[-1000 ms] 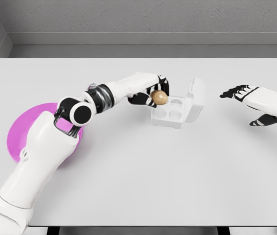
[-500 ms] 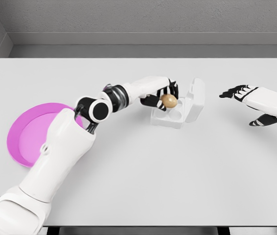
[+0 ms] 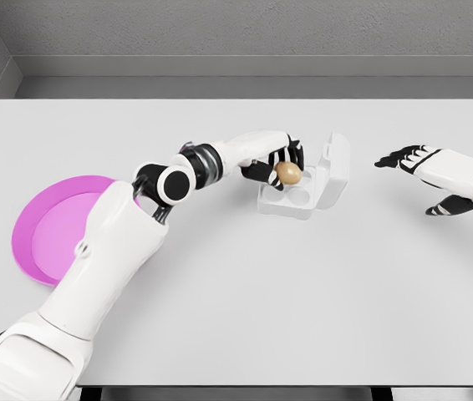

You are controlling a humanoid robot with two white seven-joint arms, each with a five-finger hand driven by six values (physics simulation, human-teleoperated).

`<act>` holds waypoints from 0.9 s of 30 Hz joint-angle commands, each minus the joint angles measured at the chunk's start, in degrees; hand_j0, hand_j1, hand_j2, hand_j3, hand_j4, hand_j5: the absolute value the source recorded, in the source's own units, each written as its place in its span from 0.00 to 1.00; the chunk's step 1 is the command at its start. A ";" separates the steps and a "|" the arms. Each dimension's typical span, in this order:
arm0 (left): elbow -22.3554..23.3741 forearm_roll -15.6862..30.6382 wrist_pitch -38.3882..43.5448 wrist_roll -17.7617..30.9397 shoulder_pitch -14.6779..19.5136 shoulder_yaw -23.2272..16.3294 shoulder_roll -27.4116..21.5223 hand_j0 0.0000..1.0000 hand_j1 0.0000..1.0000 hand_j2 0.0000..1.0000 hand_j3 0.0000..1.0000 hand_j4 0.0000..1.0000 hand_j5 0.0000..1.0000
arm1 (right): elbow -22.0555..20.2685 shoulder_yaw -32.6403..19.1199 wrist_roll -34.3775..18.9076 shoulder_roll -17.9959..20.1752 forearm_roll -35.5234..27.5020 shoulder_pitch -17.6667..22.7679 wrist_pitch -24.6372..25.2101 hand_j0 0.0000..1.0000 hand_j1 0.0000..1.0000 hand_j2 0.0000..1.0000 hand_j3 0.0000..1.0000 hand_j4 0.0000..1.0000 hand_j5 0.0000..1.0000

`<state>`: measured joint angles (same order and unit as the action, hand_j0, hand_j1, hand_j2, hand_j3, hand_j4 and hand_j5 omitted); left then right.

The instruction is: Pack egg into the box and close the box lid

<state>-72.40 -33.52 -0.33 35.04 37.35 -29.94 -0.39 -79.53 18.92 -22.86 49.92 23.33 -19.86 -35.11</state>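
Observation:
A brown egg is held in my left hand, whose dark fingers are curled round it just above the far-left cup of the white egg box. The box stands near the table's middle with its lid tilted up and open on the right side. Its cups that show hold nothing. My right hand hovers over the table to the right of the box, apart from it, with fingers spread and nothing in them.
A flat pink plate lies at the left of the white table, partly hidden behind my left upper arm. A grey wall runs along the table's far edge.
My left hand has carried the egg rightward, from the box's left rim to over its far-left cup, and the elbow has swung in. The right hand has not moved.

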 commanded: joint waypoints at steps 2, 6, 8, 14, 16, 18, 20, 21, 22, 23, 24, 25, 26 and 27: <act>1.47 0.21 -0.02 -0.04 0.09 0.06 0.39 0.36 0.36 0.36 0.36 0.36 0.36 | -0.01 -0.02 0.09 0.09 -0.39 0.00 0.11 1.00 1.00 1.00 1.00 1.00 1.00; 1.83 0.21 -0.02 -0.04 0.09 -0.03 0.39 0.40 0.40 0.40 0.40 0.40 0.40 | -0.01 -0.02 0.01 0.18 -0.39 0.00 0.11 1.00 1.00 1.00 1.00 1.00 1.00; 1.74 -0.15 -0.02 -0.04 0.09 -0.03 0.39 0.58 0.58 0.58 0.58 0.58 0.58 | -0.01 -0.02 0.01 0.18 -0.39 0.00 0.11 1.00 1.00 1.00 1.00 1.00 1.00; 1.12 -0.15 -0.02 -0.04 0.09 0.06 0.39 0.69 0.69 0.69 0.69 0.69 0.69 | 0.16 -0.02 0.01 0.18 -0.39 -0.09 0.11 1.00 1.00 1.00 1.00 1.00 1.00; 1.12 -0.06 -0.02 -0.04 0.09 0.06 0.39 0.69 0.69 0.69 0.69 0.69 0.69 | 0.16 -0.02 0.01 0.26 -0.39 -0.09 0.11 1.00 1.00 1.00 1.00 1.00 1.00; 1.12 -0.06 -0.02 -0.04 0.09 0.06 0.39 0.70 0.70 0.70 0.70 0.70 0.70 | 0.07 -0.02 0.01 0.26 -0.39 0.00 0.11 1.00 1.00 1.00 1.00 1.00 1.00; 1.12 -0.06 -0.11 -0.04 0.00 0.06 0.39 0.72 0.72 0.72 0.72 0.72 0.72 | 0.07 -0.02 0.01 0.35 -0.39 0.00 0.11 1.00 1.00 1.00 1.00 1.00 1.00; 1.03 -0.06 -0.11 -0.04 0.00 0.06 0.39 0.72 0.72 0.72 0.72 0.72 0.72 | 0.07 -0.02 0.09 0.35 -0.39 0.00 0.11 1.00 1.00 1.00 1.00 1.00 1.00; 1.03 -0.15 -0.02 -0.04 0.00 0.06 0.39 0.72 0.72 0.72 0.72 0.72 0.72 | 0.07 -0.02 0.01 0.35 -0.39 0.00 0.11 1.00 1.00 1.00 1.00 1.00 1.00; 1.03 -0.15 -0.02 -0.04 0.00 0.06 0.39 0.72 0.72 0.72 0.72 0.72 0.72 | 0.07 -0.02 0.01 0.35 -0.39 0.00 0.11 1.00 1.00 1.00 1.00 1.00 1.00; 1.03 -0.14 -0.11 -0.04 0.00 0.06 0.39 0.72 0.72 0.72 0.72 0.72 0.72 | 0.07 -0.02 0.09 0.35 -0.39 0.00 0.11 1.00 1.00 1.00 1.00 1.00 1.00; 0.95 -0.06 -0.11 -0.04 -0.09 0.06 0.39 0.72 0.72 0.72 0.72 0.72 0.72 | 0.07 -0.02 0.01 0.35 -0.39 0.00 0.11 1.00 1.00 1.00 1.00 1.00 1.00; 1.03 -0.15 -0.11 -0.04 -0.09 0.06 0.39 0.72 0.72 0.72 0.72 0.72 0.72 | 0.07 -0.02 0.09 0.35 -0.39 0.00 0.11 1.00 1.00 1.00 1.00 1.00 1.00; 0.95 -0.06 -0.11 -0.04 -0.09 0.14 0.39 0.72 0.72 0.72 0.72 0.72 0.72 | -0.01 -0.02 0.01 0.35 -0.39 0.00 0.11 1.00 1.00 1.00 1.00 1.00 1.00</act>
<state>-71.37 -33.81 -0.40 35.02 37.18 -29.89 0.00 -79.46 18.92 -22.84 50.19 23.31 -19.86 -35.11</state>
